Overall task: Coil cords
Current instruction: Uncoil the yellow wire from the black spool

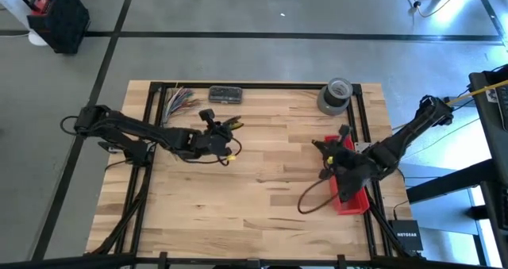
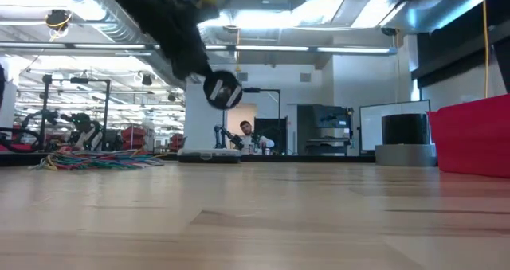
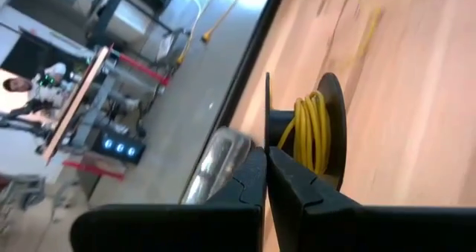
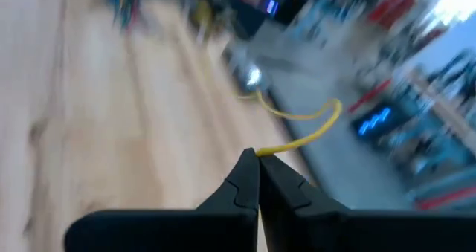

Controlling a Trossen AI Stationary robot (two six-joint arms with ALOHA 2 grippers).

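Cord (image 4: 297, 142), thin and yellow, is trailing from the right gripper (image 4: 257, 157), whose fingers are pinching its end at the table's three o'clock side. At nine o'clock, the left gripper (image 3: 266, 157) is clamping what looks like a spool (image 3: 312, 133) wound with yellow cord.

We count two arms, one each side of the table (image 1: 262, 197): a left gripper (image 1: 232, 126) and a right gripper (image 1: 319, 146). On the table: one red bin (image 1: 354, 199), two tape rolls (image 1: 335, 95), one wire bundle (image 1: 179, 99), one spool (image 3: 321, 129), one yellow cord (image 4: 301, 142).
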